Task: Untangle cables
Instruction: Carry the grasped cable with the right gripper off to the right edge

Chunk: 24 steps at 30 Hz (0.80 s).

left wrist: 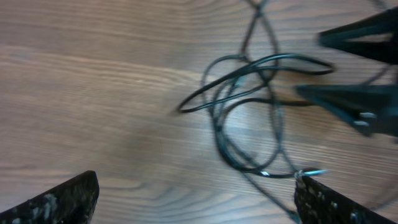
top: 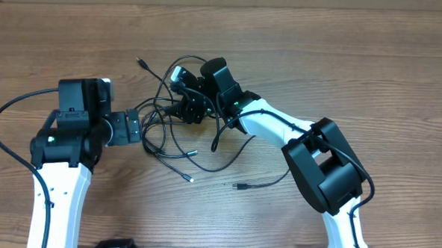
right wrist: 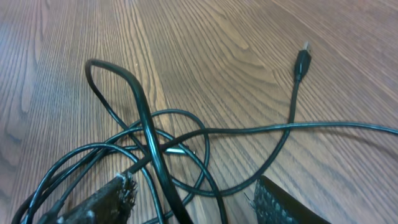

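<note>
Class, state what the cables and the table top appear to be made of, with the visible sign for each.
Cables: probably plastic or rubber sheathing, smooth black; highlights glint along bending loops. Table: wood or wood-look laminate, matte; brown grain lines.

Overhead: the right claw (top: 186,100) hides the middle of the cables (top: 161,129). Left wrist: whole view blurred, with the left claw (left wrist: 196,202) cut by the lower edge. Right wrist: cables run off the lower and right edges.
</note>
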Each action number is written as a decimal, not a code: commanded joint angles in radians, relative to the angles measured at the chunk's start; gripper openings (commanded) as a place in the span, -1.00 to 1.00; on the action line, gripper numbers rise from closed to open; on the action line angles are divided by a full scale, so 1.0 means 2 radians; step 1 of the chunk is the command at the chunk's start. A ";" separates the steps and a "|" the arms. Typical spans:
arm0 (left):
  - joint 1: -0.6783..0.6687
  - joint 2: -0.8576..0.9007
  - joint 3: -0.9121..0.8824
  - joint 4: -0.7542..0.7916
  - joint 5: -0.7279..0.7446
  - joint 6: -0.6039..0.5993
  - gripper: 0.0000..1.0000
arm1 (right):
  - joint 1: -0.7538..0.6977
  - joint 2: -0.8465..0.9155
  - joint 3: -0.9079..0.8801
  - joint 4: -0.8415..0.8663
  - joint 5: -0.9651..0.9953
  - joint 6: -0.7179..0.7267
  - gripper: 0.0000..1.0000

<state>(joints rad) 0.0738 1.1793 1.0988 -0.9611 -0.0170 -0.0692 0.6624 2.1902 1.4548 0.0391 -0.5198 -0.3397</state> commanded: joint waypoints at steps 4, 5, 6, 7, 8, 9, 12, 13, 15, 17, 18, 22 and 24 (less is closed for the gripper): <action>0.002 0.000 0.116 -0.069 0.282 0.182 1.00 | 0.000 0.030 0.009 0.010 -0.009 -0.003 -0.03; 0.002 0.000 0.123 -0.080 0.303 0.204 0.99 | 0.000 0.030 0.009 0.010 -0.009 -0.003 -0.17; 0.002 0.000 0.130 -0.093 0.309 0.212 1.00 | 0.000 0.030 0.009 0.010 -0.008 -0.002 -0.92; 0.002 0.000 0.130 -0.095 0.304 0.211 1.00 | 0.000 0.030 0.009 0.008 -0.009 -0.002 -0.92; 0.002 0.001 0.130 -0.096 0.299 0.211 1.00 | 0.000 0.030 0.009 0.006 -0.008 -0.001 -0.92; 0.002 0.002 0.129 -0.095 0.289 0.211 0.99 | 0.000 0.029 0.009 0.002 -0.008 0.014 -0.92; 0.002 0.005 0.129 -0.095 0.265 0.211 1.00 | -0.008 0.014 0.009 -0.031 -0.008 0.026 -0.92; 0.002 0.006 0.129 -0.095 0.265 0.211 1.00 | -0.011 0.006 0.009 -0.046 -0.007 0.026 -0.92; 0.002 0.008 0.129 -0.095 0.265 0.211 1.00 | -0.027 -0.031 0.009 -0.099 0.001 0.026 -0.92; 0.002 0.010 0.129 -0.095 0.265 0.211 1.00 | -0.045 -0.074 0.009 -0.153 0.029 0.026 -0.92; 0.002 0.010 0.129 -0.095 0.265 0.211 1.00 | -0.058 -0.110 0.009 -0.194 0.052 0.026 -0.92; 0.002 0.012 0.129 -0.095 0.265 0.211 1.00 | -0.101 -0.254 0.009 -0.298 0.108 0.026 -0.92; 0.002 0.012 0.129 -0.095 0.265 0.211 1.00 | -0.121 -0.347 0.009 -0.322 0.128 0.026 -0.92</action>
<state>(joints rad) 0.0738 1.1976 1.3407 -1.1538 0.5125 0.3279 0.4515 1.6814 1.4551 -0.5774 -0.3401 -0.2893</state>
